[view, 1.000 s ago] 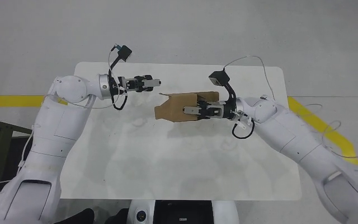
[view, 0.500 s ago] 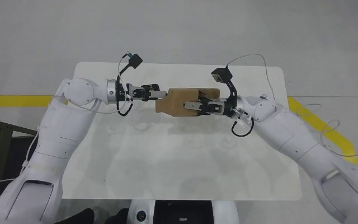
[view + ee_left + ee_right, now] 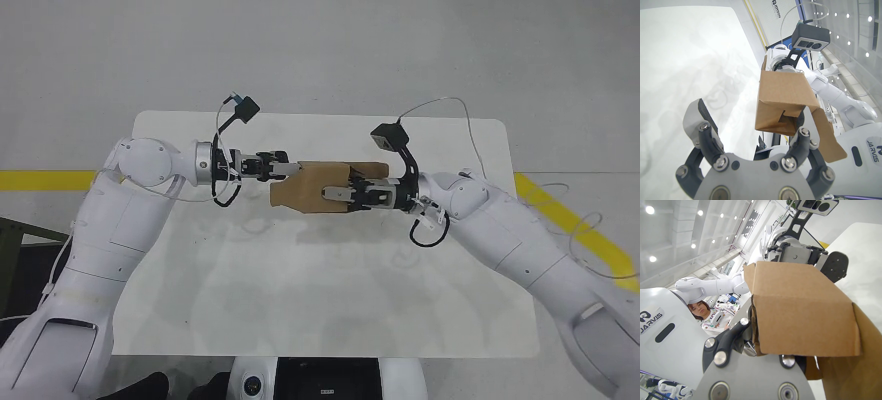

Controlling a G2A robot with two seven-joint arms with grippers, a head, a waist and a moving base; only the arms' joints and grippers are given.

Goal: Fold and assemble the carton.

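From above, I count one brown carton (image 3: 322, 186), hanging between my two arms over the far middle of the white desk (image 3: 300, 300). My right pincer (image 3: 341, 191) has the carton by the end nearest that arm, its fingers lying along the upper face. My left pincer (image 3: 284, 168) meets the opposite end at its far corner.

In the left wrist view, the carton (image 3: 783, 89) is a squared-up tube of plain corrugated board, carried clear of the desk with its open end turned toward me. Inside I see bare cardboard and one inner flap folded across, with a stepped notch cut in its edge. One loose flap (image 3: 829, 140) stands outward from that end. My left pincer is spread wide and grips nothing. One finger (image 3: 808, 121) sits in the gap between the open end and the loose flap (whether it presses on either I cannot tell), and the other finger (image 3: 700, 111) is well apart over the desk.

In the right wrist view, a broad face of the carton (image 3: 802, 317) lies right across my right pincer. One metal finger (image 3: 739, 317) stands just beside the carton's edge, and its partner is hidden behind the cardboard (the pincer is closed on a wall and carries the box). A near flap (image 3: 857, 364) hangs down at this end. At the far end, a black pad (image 3: 834, 266) of my left pincer shows past the carton's corner.
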